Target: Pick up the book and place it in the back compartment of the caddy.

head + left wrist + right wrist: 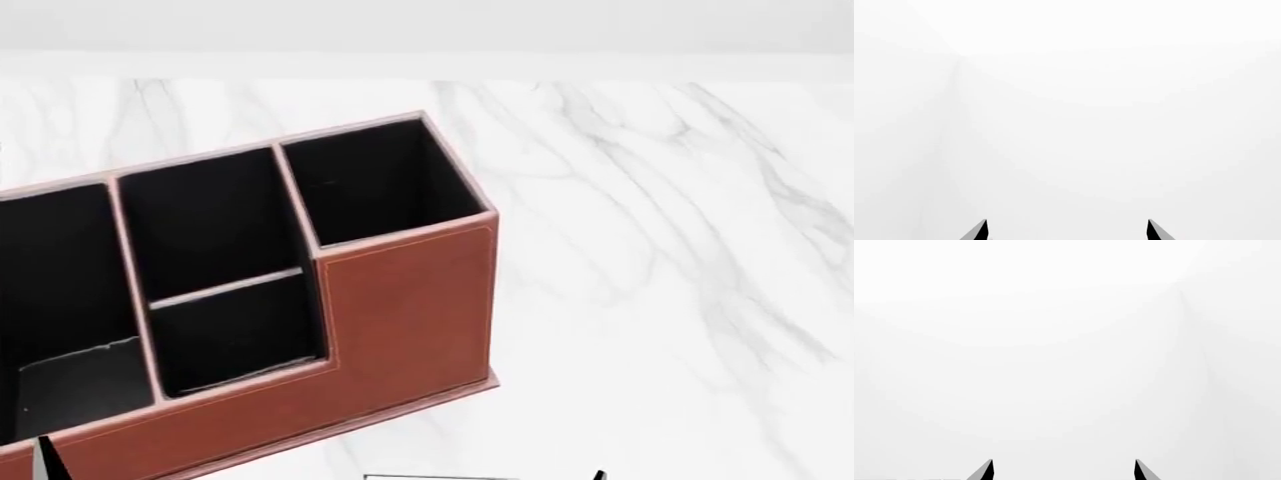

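Note:
The caddy (407, 310), reddish-brown with pale stitching and black lining, stands on the marble table (667, 260) at the left and middle of the head view. Its open-topped compartments look empty. Only a thin pale strip with a dark outline, at the bottom edge of the head view, shows of the book (441, 478). My left gripper (1067, 230) is open, its two dark fingertips wide apart against blank white. My right gripper (1063, 470) is open the same way, with nothing between its tips. In the head view one dark fingertip (48, 455) shows low at the left and another fingertip (598, 474) low at the right.
White veined marble stretches to the right of and behind the caddy. A pale wall (427, 25) runs along the table's far edge. Both wrist views show only featureless white.

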{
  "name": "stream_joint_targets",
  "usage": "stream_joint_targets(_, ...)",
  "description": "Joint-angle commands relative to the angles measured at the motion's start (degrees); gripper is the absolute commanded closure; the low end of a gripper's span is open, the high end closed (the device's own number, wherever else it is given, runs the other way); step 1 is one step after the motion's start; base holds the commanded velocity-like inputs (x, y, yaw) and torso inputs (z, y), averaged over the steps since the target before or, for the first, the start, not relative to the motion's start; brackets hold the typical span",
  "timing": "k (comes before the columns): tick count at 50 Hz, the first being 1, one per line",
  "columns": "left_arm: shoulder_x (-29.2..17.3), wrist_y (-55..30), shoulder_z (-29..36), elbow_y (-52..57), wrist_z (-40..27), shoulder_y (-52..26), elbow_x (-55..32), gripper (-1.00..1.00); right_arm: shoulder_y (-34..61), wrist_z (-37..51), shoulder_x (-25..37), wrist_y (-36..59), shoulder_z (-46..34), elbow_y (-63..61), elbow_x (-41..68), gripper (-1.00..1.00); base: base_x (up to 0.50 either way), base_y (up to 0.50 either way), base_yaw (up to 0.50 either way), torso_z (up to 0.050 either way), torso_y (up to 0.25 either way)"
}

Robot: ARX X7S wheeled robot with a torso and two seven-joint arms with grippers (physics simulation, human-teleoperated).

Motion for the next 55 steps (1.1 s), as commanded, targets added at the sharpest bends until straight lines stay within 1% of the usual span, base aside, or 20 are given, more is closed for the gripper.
stream_joint_targets(1, -0.2, 0.1, 0.2, 0.0, -0.4, 0.0, 0.1, -1.00, 0.0, 0.6, -0.1, 0.2, 0.1, 0.1, -1.2, -1.00, 0.00, 0.04, 0.00, 0.000, 0.000)
stream_joint_targets(55, -1.2, -0.2, 1.5, -0.3, -1.5, -0.5, -0.4, -1.00, 0.3, 2.0, 0.9, 1.1, -1.1, -0.1, -1.6, -1.00, 0.00, 0.03, 0.00, 0.000, 0.000)
